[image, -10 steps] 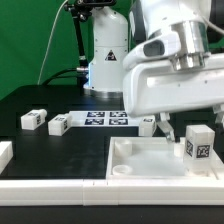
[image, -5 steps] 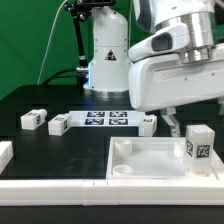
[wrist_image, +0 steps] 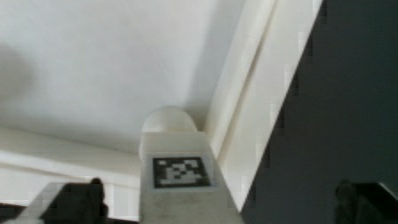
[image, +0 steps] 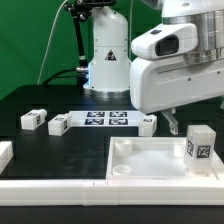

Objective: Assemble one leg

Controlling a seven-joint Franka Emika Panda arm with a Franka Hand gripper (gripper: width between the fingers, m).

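We find the gripper point(wrist_image: 217, 202) wide open and holding nothing: in the wrist view its two dark fingertips point(wrist_image: 79, 200) stand well apart, one on either side of the leg point(wrist_image: 178, 168), and neither touches it. The leg stands upright inside the large white tray point(image: 140, 168), its tag face showing in both views. In the wrist view its far end lies close against the tray's raised rim. In the exterior view the leg point(image: 198, 143) is in the tray's part toward the exterior view's right, under the arm's white body, and one finger point(image: 172, 123) hangs just beside it toward the exterior view's left. We cannot make out the second finger in that view. The tray rests on the black table point(image: 70, 150). Beyond the tray the marker board point(image: 105, 119) lies flat. Two loose blocks of the same kind point(image: 33, 120) point(image: 59, 124) sit near its end on the exterior view's left, and a third block point(image: 148, 123) sits at its other end.
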